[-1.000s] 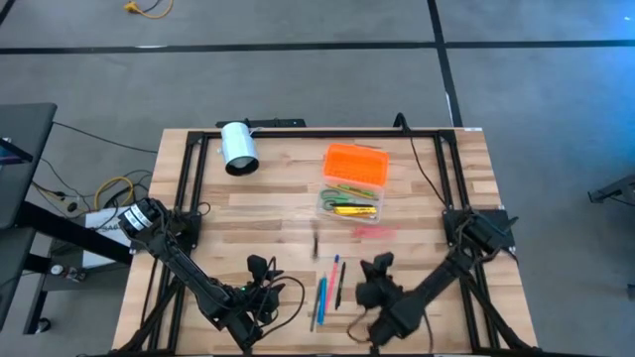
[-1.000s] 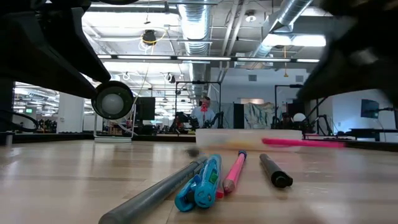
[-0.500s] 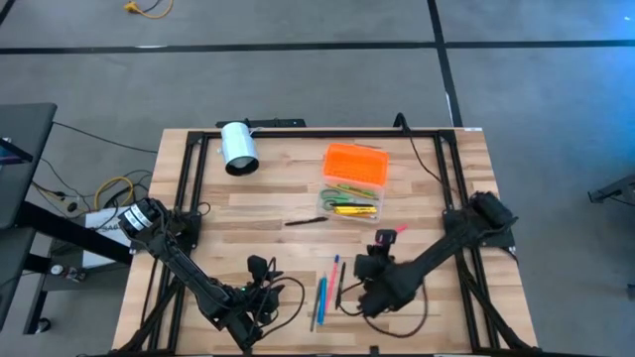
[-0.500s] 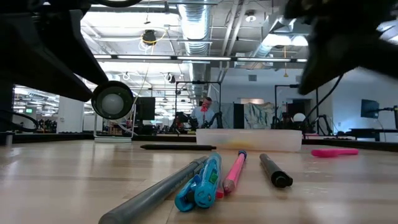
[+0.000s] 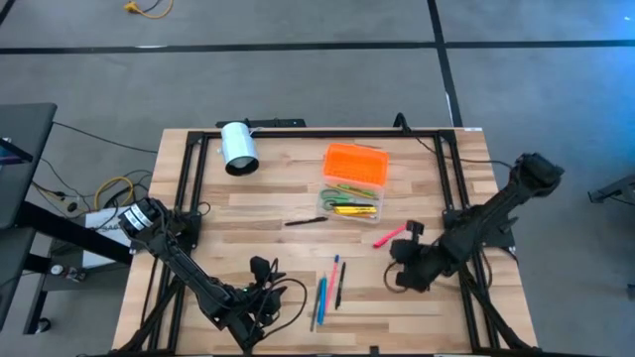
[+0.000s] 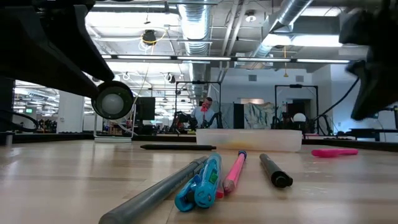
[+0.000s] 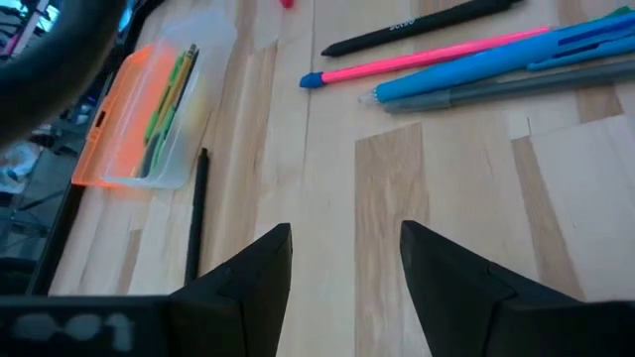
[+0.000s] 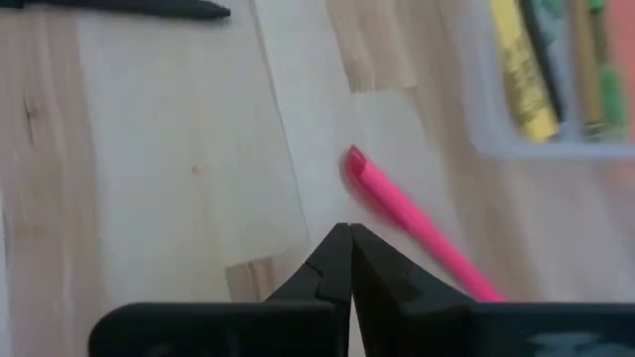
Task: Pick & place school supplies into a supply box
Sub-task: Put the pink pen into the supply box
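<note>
The supply box (image 5: 351, 185) lies open at the table's far middle, its orange lid (image 5: 355, 163) behind the clear body, with yellow and green supplies inside (image 8: 556, 79). Flat on the wood lie a black pen (image 5: 306, 221), a pink pen (image 5: 389, 236) and, nearer, a row of grey, blue, pink and black pens (image 5: 327, 288). My right gripper (image 5: 401, 253) hangs shut above the table, just right of the pink pen (image 8: 417, 223), with nothing in it. My left gripper (image 7: 342, 238) stands open near the front edge, left of the row of pens (image 7: 496, 69).
A white cylinder (image 5: 238, 149) lies at the far left corner. Black frame rails (image 5: 189, 178) run along the table's left, far and right sides. Bare wood lies between the black pen and the left gripper. A person (image 6: 203, 112) is in the room far behind.
My right gripper has drawn away from the row of pens toward the table's right edge, turning. The black pen and the pink pen, blurred in motion a second ago, have come to rest on the wood in front of the box.
</note>
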